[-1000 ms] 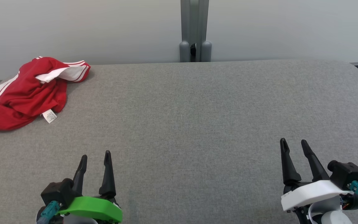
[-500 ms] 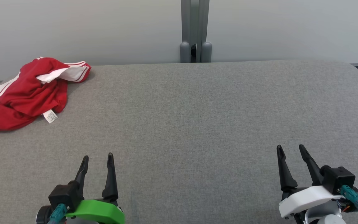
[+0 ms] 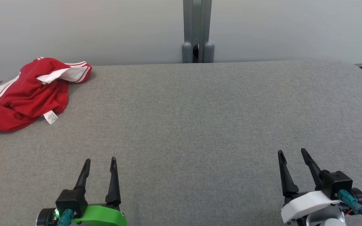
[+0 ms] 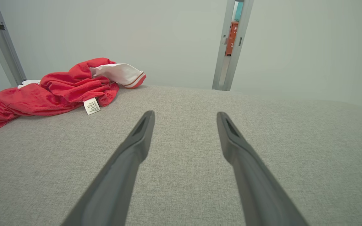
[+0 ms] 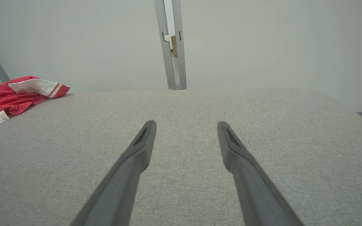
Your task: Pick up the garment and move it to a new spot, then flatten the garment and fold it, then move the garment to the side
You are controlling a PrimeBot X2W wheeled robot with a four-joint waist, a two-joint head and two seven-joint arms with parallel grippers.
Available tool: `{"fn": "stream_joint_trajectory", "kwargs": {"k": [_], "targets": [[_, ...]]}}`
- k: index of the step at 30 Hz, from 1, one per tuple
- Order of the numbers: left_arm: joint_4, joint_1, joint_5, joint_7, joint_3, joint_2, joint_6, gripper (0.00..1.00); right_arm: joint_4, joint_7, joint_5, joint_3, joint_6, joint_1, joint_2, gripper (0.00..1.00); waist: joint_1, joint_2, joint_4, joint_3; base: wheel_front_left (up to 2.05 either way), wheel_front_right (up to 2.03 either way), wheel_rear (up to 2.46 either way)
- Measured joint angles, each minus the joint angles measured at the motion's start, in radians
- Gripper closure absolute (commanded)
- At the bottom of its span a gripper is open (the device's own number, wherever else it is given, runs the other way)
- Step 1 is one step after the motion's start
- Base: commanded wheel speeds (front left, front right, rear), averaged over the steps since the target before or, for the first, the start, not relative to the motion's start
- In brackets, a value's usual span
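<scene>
Both arms have drawn back slightly, leaving the left gripper (image 3: 101,159), spread and empty like the right gripper (image 3: 291,151), nearer the crumpled red garment (image 3: 24,94), which lies well ahead-left at the tabletop's (image 3: 200,119) far-left corner.

The left tool (image 3: 101,159) points forward, its two dark jaws spread wide and empty. The right tool (image 3: 291,151) does likewise, well apart from it

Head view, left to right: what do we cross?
red garment → left gripper → grey post by the back wall → right gripper
</scene>
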Motion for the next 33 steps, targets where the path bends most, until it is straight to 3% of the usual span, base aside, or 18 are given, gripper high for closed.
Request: {"fn": "stream_joint_trajectory", "kwargs": {"k": [13,33], "targets": [[0.033,0.009,0.068,-0.024,-0.012,0.000,0.006,0.00,0.016,-0.024,-0.067,0.003,0.000,0.000,-0.001,0.00,0.0000,0.0000,-0.002,-0.006,0.00,0.00,0.00],[0.050,0.016,0.057,-0.025,-0.013,0.000,0.010,0.00,0.031,-0.025,-0.056,-0.001,0.000,0.009,-0.002,0.00,0.0000,0.0000,0.003,-0.025,0.00,0.00,0.00]]}}
